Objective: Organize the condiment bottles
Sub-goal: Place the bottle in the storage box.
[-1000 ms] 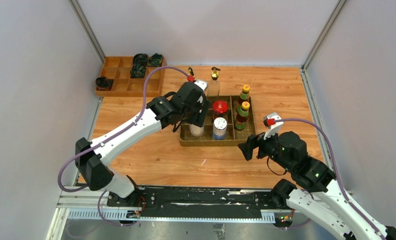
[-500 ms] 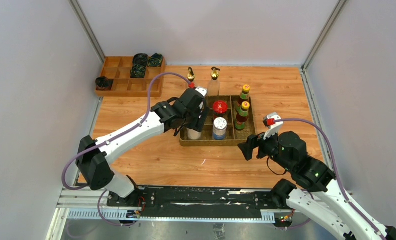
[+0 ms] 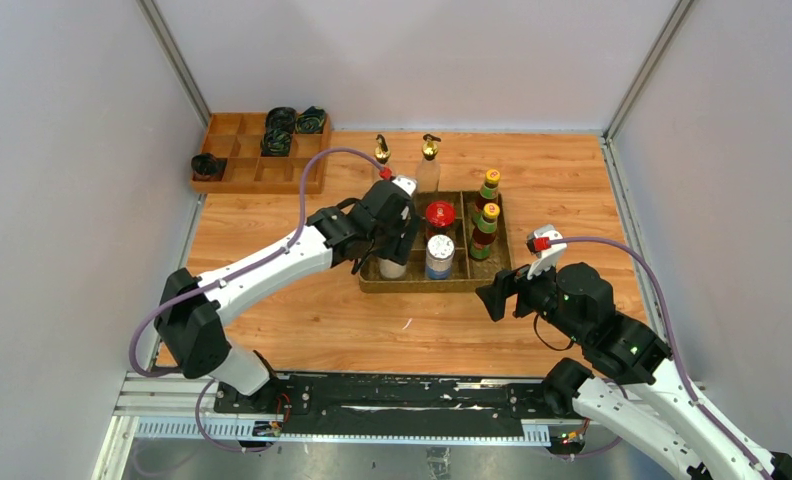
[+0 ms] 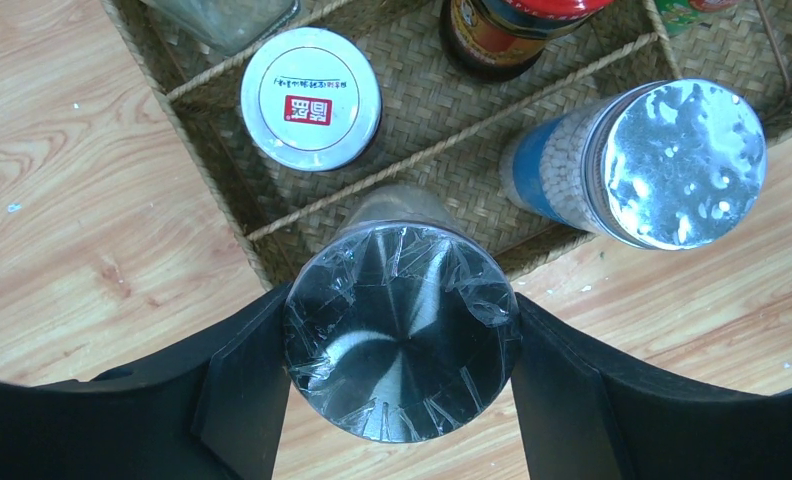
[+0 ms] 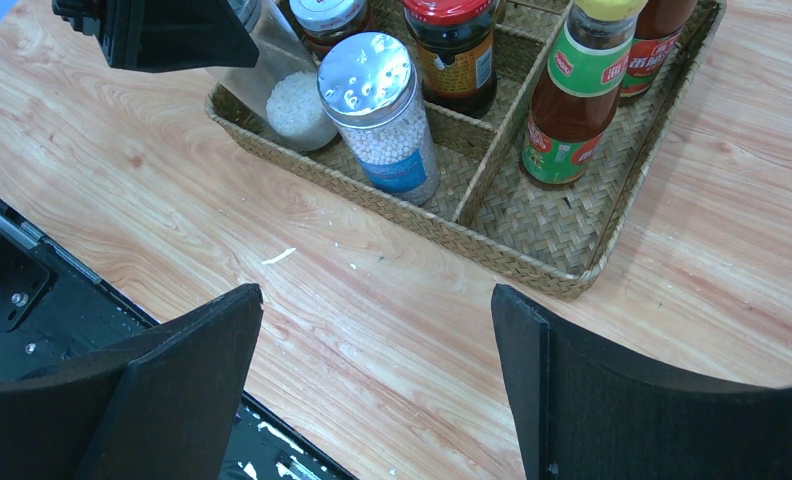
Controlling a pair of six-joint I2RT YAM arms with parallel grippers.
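Overhead, the light wooden tabletop (image 3: 572, 180) carries the brown woven partitioned tray (image 3: 432, 285), but my left arm covers most of what I grip. My left wrist camera settles it: my left claw (image 4: 404, 380) is clamped on the clear silver-lidded shaker of white grains (image 4: 402, 330). Only my right wrist camera shows that shaker leaning, its base down inside the tray's near-left compartment. My right claw (image 5: 372, 360) hangs spread wide, holding nothing, near the tray's front edge.
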